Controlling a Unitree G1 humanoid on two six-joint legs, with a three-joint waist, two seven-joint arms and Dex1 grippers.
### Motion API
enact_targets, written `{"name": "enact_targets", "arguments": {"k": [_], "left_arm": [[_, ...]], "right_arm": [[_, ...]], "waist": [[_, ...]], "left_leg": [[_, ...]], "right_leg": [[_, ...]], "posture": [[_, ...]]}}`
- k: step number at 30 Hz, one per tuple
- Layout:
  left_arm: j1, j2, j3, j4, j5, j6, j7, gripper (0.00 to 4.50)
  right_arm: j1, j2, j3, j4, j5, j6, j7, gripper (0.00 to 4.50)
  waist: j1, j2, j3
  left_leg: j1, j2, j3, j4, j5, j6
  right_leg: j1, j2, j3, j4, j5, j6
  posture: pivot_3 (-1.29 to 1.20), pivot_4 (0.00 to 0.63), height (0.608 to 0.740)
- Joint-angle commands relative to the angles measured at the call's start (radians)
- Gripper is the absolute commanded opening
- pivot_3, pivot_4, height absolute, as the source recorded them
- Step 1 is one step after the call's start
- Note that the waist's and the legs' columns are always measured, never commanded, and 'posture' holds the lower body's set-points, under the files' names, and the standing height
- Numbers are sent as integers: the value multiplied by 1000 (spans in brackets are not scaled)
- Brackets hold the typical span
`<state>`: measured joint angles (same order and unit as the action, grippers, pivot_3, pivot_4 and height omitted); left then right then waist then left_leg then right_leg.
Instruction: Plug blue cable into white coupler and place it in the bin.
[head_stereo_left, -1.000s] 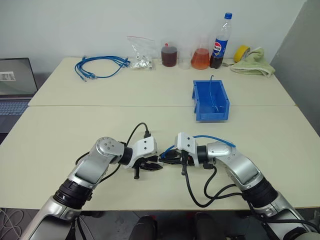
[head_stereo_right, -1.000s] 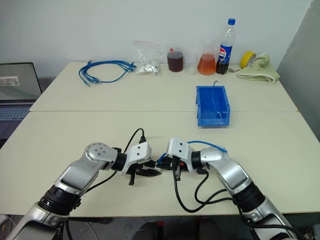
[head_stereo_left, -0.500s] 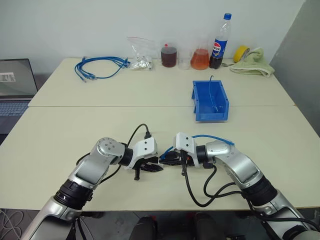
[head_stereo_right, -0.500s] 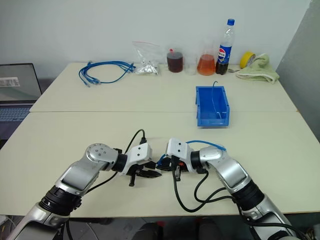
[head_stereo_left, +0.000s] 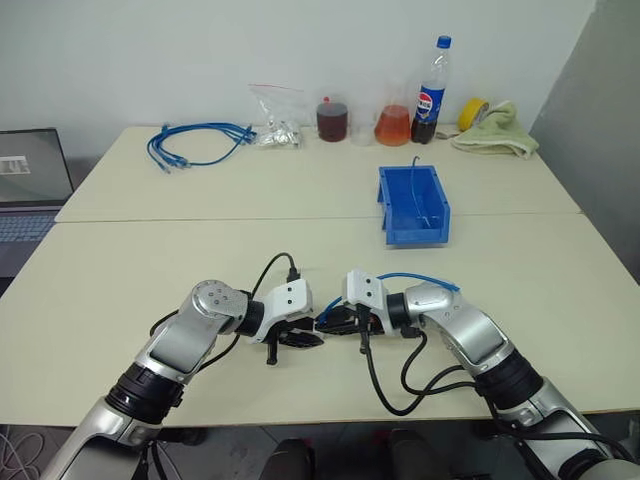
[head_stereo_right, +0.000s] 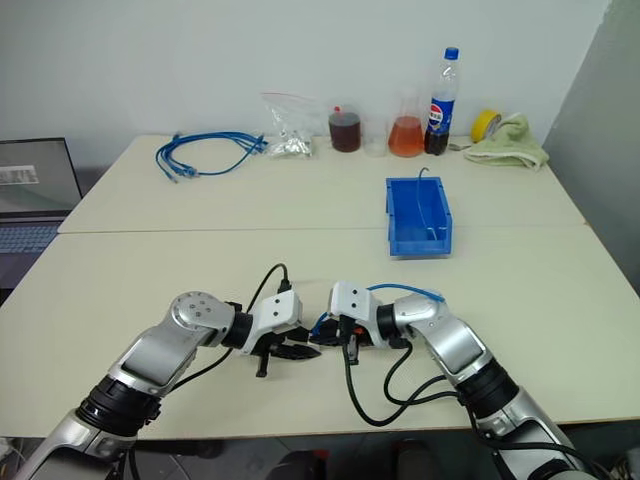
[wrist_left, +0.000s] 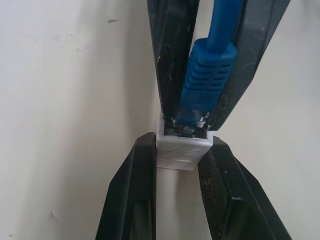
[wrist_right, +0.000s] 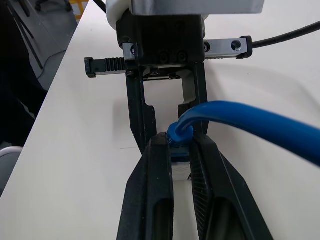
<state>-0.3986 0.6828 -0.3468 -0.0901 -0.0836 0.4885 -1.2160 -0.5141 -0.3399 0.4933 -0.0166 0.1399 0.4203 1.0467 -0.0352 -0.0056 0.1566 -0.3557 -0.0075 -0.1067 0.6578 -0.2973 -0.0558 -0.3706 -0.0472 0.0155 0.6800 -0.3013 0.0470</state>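
Blue cable (wrist_left: 205, 85) plug sits in white coupler (wrist_left: 181, 150).

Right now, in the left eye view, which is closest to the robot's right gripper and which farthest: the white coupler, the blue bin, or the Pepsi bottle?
Measured from the right gripper:
1. The white coupler, right at the fingertips, clamped in the left gripper.
2. The bin, farther back on the table, on the robot's right.
3. The Pepsi bottle, at the table's far edge by the wall.
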Motion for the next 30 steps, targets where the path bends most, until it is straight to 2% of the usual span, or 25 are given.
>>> {"name": "enact_targets", "arguments": {"k": [1, 6, 8, 9, 16, 20, 24, 30], "left_arm": [[23, -2, -42, 6, 14, -7, 1, 823], [45, -1, 1, 8, -11, -54, 3, 823], [52, 10, 21, 19, -17, -62, 1, 1523], [56, 14, 29, 22, -23, -71, -3, 1631], [104, 53, 87, -9, -74, -99, -15, 3217], [175, 118, 179, -74, -146, -102, -27, 4023], [195, 101, 275, -155, -228, -28, 49, 4046], [161, 49, 325, -294, -239, 81, 233, 4046]], "right_arm": [[44, 14, 111, 45, -20, 29, 58, 186], [31, 21, 83, 50, -12, 22, 53, 186], [27, 25, 67, 46, -4, 18, 48, 186], [24, 28, 55, 46, 1, 16, 45, 186], [18, 16, -53, 11, 70, 30, 52, 186], [5, -2, -149, -66, 145, 97, 26, 185], [-10, -22, -261, -147, 216, 160, -30, 185], [-14, -79, -428, -244, 325, 269, -100, 185]], "waist": [[0, 0, -1], [0, 0, -1], [-1, 0, -1], [-1, 0, -1], [-3, -1, 1], [-9, -2, 5], [-6, -3, 7], [3, -4, 8]], "left_leg": [[1, 0, 0, 0, 0, 0], [1, 0, 0, -1, 0, 0], [2, 0, 0, -2, 0, 0], [2, 0, 0, -3, 0, 0], [2, 1, 0, -7, 0, 0], [1, 2, -1, -11, 0, 0], [-9, 2, -2, -10, 0, -1], [-10, 0, -1, -11, 0, -1]], "right_leg": [[0, 0, 0, 0, 0, 0], [0, 0, 1, 0, 0, 0], [0, 0, 1, 0, 0, 0], [0, 0, 1, 0, 0, 0], [-2, 1, 1, 0, -1, -1], [-5, 1, 1, 0, -2, -3], [-14, 1, 1, 1, -2, -4], [-15, -3, 1, -1, -2, -4]], "posture": [[0, 150, 740], [0, 150, 740], [0, 150, 740], [0, 150, 740], [0, 150, 740], [0, 150, 740], [0, 150, 740], [0, 150, 740]]}}
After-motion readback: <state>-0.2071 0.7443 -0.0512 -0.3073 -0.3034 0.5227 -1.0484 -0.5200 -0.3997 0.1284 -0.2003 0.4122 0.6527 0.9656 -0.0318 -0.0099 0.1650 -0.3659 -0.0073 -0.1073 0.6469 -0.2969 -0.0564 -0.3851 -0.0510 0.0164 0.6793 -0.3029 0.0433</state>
